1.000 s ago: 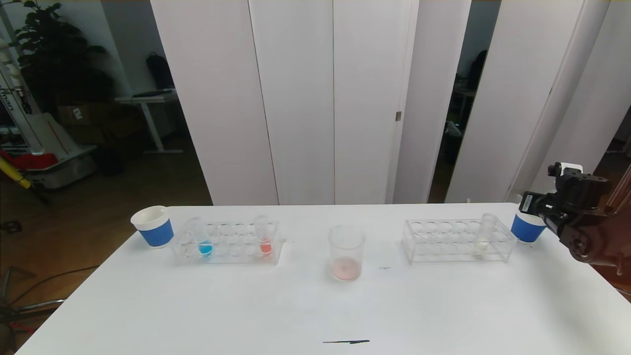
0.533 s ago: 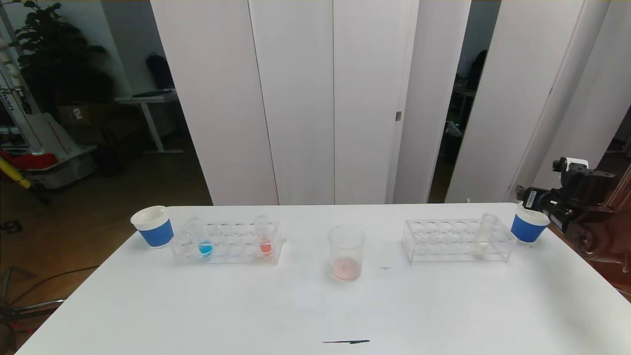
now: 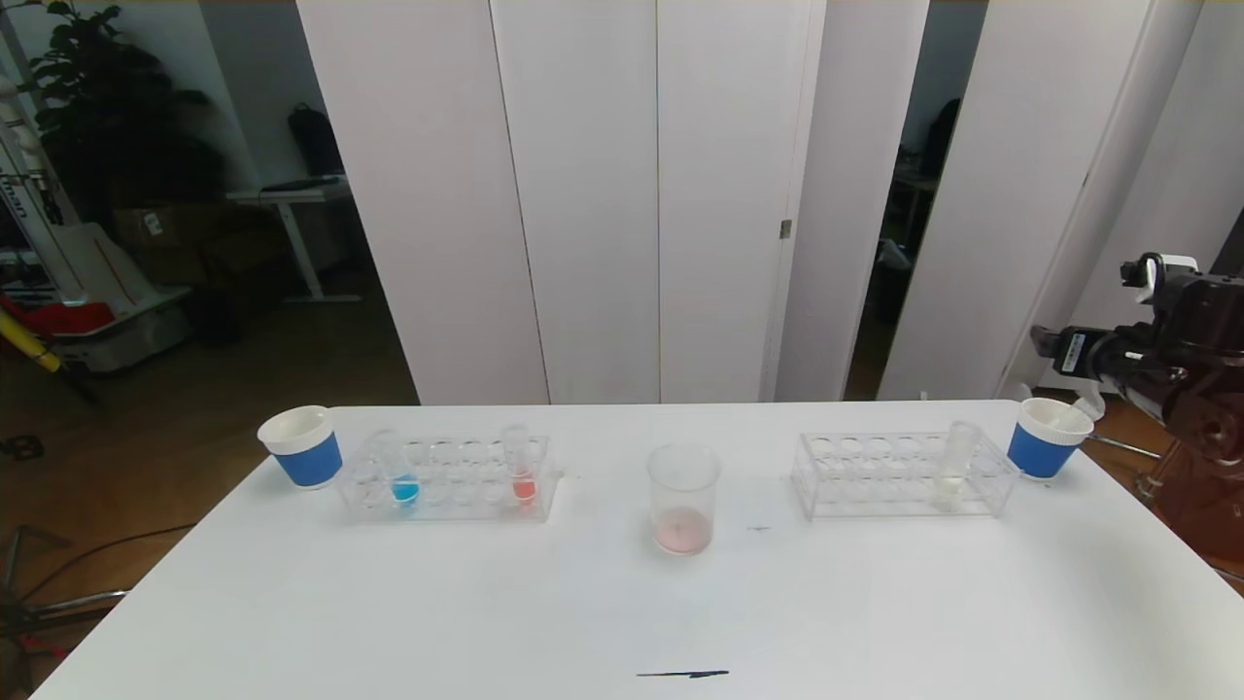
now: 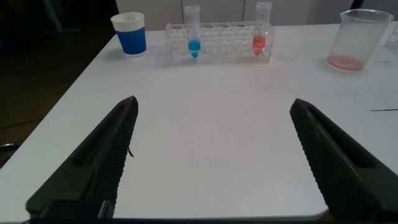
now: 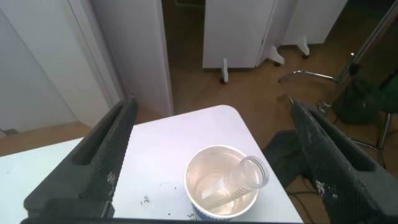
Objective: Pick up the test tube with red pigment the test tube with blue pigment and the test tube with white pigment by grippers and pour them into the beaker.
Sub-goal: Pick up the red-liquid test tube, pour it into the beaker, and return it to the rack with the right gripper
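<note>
A white table [image 3: 603, 603] filled the lower half of the head view, with a short dark mark [image 3: 682, 673] near its bottom edge; behind it stood tall white partition panels [image 3: 583, 194], and a dim room with a potted plant [image 3: 107, 107] lay at upper left. Two clear racks [image 3: 449, 478] stood on the table, one left of centre, one right of centre [image 3: 899, 474]. Two blue-and-white paper cups were present: one [image 3: 303, 445] at the left rack's outer end, the other [image 3: 1045, 437] at the table's right corner, with an empty clear tube [image 5: 233, 185] leaning inside it. Three tubes stood racked: the test tube with blue pigment [image 3: 401, 472] and a tube with orange-red pigment [image 3: 521, 465] in the left rack, the test tube with white pigment [image 3: 954, 463] in the right rack. One beaker [image 3: 683, 498] stood at centre between the racks, pinkish residue at its bottom. The right gripper [image 5: 211, 143] hung above the right cup, jaws spread wide and holding nothing. The left gripper [image 4: 211, 155] hovered low over the table's near edge, likewise spread wide and empty.
</note>
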Available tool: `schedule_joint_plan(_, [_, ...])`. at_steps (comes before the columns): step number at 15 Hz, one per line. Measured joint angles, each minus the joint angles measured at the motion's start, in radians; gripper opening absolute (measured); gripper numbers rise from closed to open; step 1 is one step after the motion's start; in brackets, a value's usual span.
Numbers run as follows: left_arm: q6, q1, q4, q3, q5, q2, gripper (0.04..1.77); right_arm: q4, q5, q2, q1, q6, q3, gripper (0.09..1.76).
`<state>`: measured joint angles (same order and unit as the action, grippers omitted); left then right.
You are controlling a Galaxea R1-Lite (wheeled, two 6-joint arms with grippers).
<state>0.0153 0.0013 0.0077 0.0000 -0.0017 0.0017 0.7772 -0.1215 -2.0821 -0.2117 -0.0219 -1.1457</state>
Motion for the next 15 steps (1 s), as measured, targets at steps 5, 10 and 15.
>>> schedule_joint_plan(5, [0.000,0.000,0.000,0.000,0.000,0.000,1.75,-0.133,0.071,0.277,0.024,0.037,0.096,1.75])
schedule_joint_plan(10, [0.000,0.000,0.000,0.000,0.000,0.000,1.75,-0.197,0.134,0.679,0.064,0.097,0.256,1.75])
schedule_joint_plan(15, [0.000,0.000,0.000,0.000,0.000,0.000,1.75,-0.374,0.174,1.195,0.090,0.125,0.451,1.75])
